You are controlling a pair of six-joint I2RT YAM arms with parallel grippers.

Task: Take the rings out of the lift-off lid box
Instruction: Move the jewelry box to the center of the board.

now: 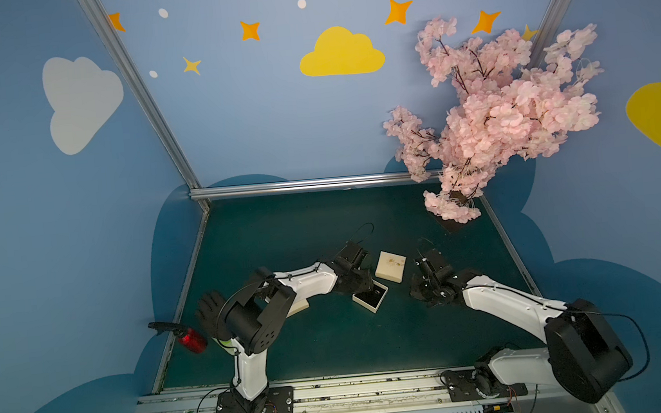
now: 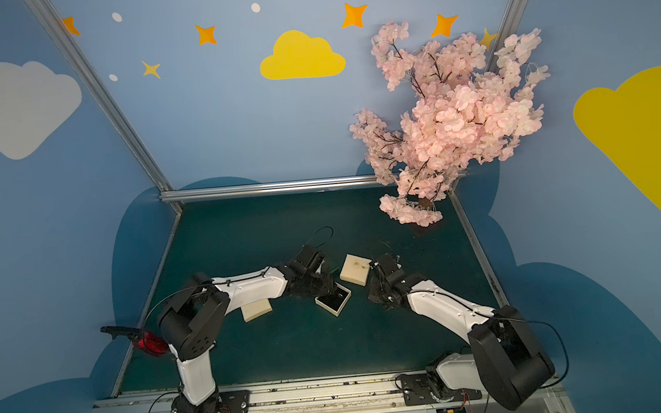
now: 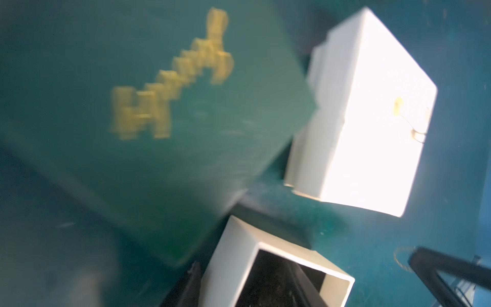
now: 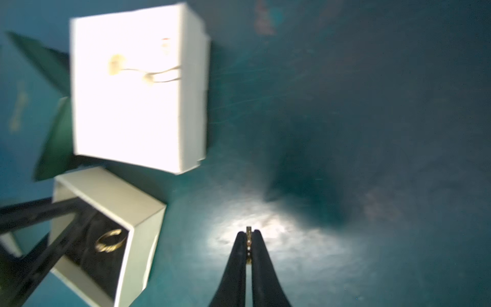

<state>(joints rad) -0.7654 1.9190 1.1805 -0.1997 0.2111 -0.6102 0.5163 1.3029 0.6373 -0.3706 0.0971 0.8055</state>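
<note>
Low centre of right wrist view: right tool [image 4: 249,234] pinched shut on ring [image 4: 249,247], over counter [image 4: 345,159]. Lower left: left tool [image 4: 82,208] astride wall of open box [image 4: 119,196], grip unclear; another ring [image 4: 109,240] inside on black lining [image 4: 101,265].

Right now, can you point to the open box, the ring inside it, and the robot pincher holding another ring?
open box [image 4: 106,191]: right wrist view, its pale wall.
ring in the box [image 4: 107,235]: right wrist view, its band.
right gripper [image 4: 249,234]: right wrist view, between fingertips pinching the second ring [image 4: 248,240].
</note>
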